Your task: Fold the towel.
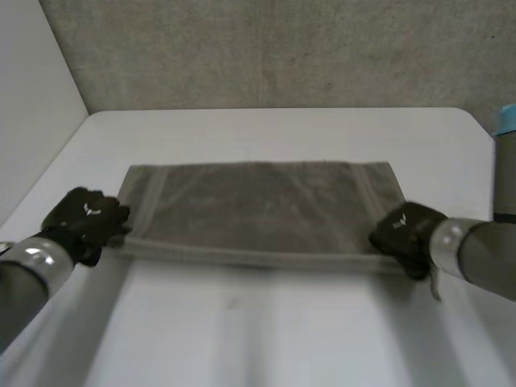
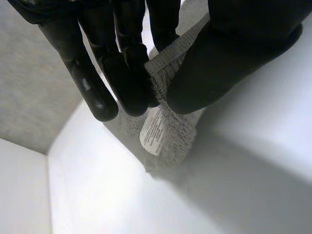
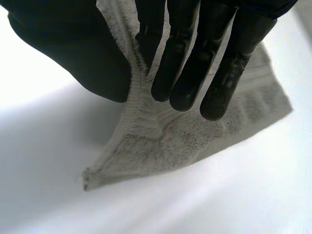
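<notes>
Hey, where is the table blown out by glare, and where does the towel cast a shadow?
Right wrist view: the table glares white beside the right robot hand pinching the towel. Left wrist view: shadow spreads on the table beneath the corner pinched by the left robot hand. Head view: the towel looks evenly dim.

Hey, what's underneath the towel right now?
The left hand and right hand pinch the near corners of the towel, lifted off the white table, which shows beneath. A care label hangs under the left corner. Anything beneath the flat middle is covered by cloth.
</notes>
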You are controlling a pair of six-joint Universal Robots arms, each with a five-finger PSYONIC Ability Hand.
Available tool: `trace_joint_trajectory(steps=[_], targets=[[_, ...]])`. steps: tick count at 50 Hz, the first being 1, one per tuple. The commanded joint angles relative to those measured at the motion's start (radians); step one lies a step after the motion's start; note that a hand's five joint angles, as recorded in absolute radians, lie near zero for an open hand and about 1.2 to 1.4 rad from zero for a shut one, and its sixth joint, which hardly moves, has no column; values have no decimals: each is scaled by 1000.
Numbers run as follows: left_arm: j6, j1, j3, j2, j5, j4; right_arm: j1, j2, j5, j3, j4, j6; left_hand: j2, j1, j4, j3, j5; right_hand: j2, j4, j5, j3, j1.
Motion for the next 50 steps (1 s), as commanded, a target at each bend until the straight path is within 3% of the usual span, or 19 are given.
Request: trace_joint_trajectory(steps=[1,6,8,13,19,24,28,35,36,37,38,39,40,41,42,48,50], targets=[[2,17,2,135,91,-213,-5,-130,-4,42,53,-121,179,221,179,180,196,214,201,237,211,428],[-12,23,28,110,112,-104,0,-57,-2,4,-118,-130,179,221,179,180,196,214,201,237,211,428],[-6,8,60,8,100,10,6,-14,5,-10,-178,-133,179,221,179,180,196,214,201,237,211,428],[-10,-18,117,-103,70,94,13,112,24,-78,-353,-134,179,221,179,180,196,214,201,237,211,428],[-14,-112,327,-371,-70,244,33,287,70,-170,-586,-139,179,221,179,180,196,214,201,237,211,428],[-11,-136,422,-480,-108,342,38,370,59,-213,-734,-134,179,221,179,180,196,214,201,237,211,428],[-7,-153,476,-540,-115,393,38,434,27,-245,-879,-134,179,221,179,180,196,214,201,237,211,428],[-6,-170,573,-664,-121,416,38,530,-16,-300,-944,-136,179,221,179,180,196,214,201,237,211,428],[-6,-170,573,-664,-121,416,38,547,-18,-315,-946,-136,179,221,179,180,196,6,-8,29,3,220],[-6,-172,584,-678,-121,416,38,547,-18,-316,-946,-136,32,74,31,32,48,4,-10,27,1,218],[-6,-172,584,-678,-121,416,38,557,-15,-328,-946,-136,30,72,30,30,47,-298,-312,-275,-301,-84],[-3,-172,590,-687,-122,416,38,562,-12,-336,-946,-130,-374,-332,-374,-374,-357,-580,-594,-557,-583,-366],[-3,-172,596,-692,-125,417,38,562,-12,-336,-946,-130,-733,-691,-733,-732,-716,-583,-597,-560,-586,-369],[-3,-172,596,-692,-125,417,38,557,-12,-342,-949,-118,-736,-694,-737,-736,-720,-909,-922,-886,-912,-695],[-4,-172,597,-690,-131,417,34,550,-10,-345,-955,-113,-1036,-994,-1036,-1035,-1019,-1007,-1021,-984,-1010,-794],[-39,-178,587,-635,-164,419,26,473,-2,-317,-980,-56,-1042,-1000,-1043,-1042,-1026,-1007,-1021,-984,-1010,-794],[-70,-178,575,-603,-167,419,23,395,8,-274,-978,48,-1042,-1000,-1043,-1042,-1026,-1007,-1021,-984,-1010,-794]])
